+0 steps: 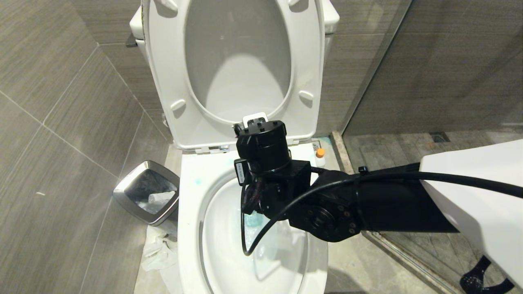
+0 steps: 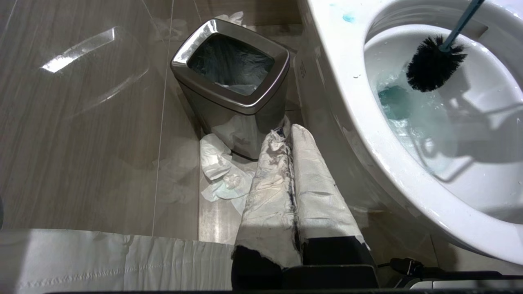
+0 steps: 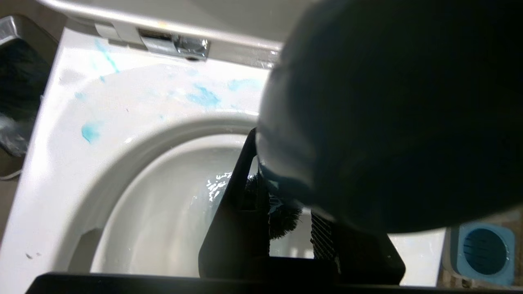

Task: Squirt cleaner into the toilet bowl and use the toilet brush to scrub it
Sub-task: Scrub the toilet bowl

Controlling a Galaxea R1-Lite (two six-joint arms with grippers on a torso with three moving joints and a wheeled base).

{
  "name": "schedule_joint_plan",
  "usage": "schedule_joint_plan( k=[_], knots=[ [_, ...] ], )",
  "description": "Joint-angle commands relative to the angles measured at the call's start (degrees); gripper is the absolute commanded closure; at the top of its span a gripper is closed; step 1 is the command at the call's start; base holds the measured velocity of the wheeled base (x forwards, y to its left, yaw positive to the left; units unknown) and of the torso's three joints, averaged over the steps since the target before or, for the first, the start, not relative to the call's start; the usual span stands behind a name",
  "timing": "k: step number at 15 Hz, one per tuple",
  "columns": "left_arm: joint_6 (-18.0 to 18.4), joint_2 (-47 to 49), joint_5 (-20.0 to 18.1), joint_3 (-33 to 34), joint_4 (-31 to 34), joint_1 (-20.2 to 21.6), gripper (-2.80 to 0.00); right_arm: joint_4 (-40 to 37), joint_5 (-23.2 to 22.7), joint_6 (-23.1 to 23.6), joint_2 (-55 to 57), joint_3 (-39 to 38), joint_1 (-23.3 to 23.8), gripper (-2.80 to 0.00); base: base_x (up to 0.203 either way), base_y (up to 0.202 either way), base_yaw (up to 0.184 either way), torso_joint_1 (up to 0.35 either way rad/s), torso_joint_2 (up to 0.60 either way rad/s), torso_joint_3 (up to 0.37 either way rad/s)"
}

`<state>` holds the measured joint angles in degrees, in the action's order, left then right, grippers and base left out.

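The white toilet bowl stands open, seat and lid raised, with teal-blue water in the basin and blue smears on its rim. My right gripper hangs over the basin, shut on the toilet brush handle, whose rounded end fills much of the right wrist view. The dark brush head hangs just above the water. The cleaner, a small white bottle with an orange cap, stands on the floor to the right of the toilet base. My left gripper, fingers wrapped in white, is shut and empty, low beside the toilet.
A steel-rimmed square bin stands left of the toilet, with crumpled paper on the floor in front of it. The grey-blue brush holder sits on the floor to the right. A glass shower partition closes the right side.
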<state>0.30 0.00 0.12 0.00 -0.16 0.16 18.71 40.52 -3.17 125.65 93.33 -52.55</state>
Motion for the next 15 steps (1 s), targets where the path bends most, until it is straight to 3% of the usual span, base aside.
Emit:
schedule_joint_plan(
  k=[1,9,15],
  knots=[
    [-0.04,0.04,0.06,0.00,0.03,0.02,0.00,0.11,0.08,-0.02,2.55,3.22,0.00,0.00,0.000,0.000,0.000,0.000,0.00,0.000],
    [-0.30,0.00,0.06,0.00,0.07,0.02,0.00,-0.34,0.08,0.26,9.07,10.26,-3.68,0.00,0.000,0.000,0.000,0.000,0.00,0.000],
    [-0.22,0.01,0.06,0.00,0.07,0.02,0.00,-0.34,0.44,0.07,6.97,7.38,-8.55,0.00,0.000,0.000,0.000,0.000,0.00,0.000]
  ],
)
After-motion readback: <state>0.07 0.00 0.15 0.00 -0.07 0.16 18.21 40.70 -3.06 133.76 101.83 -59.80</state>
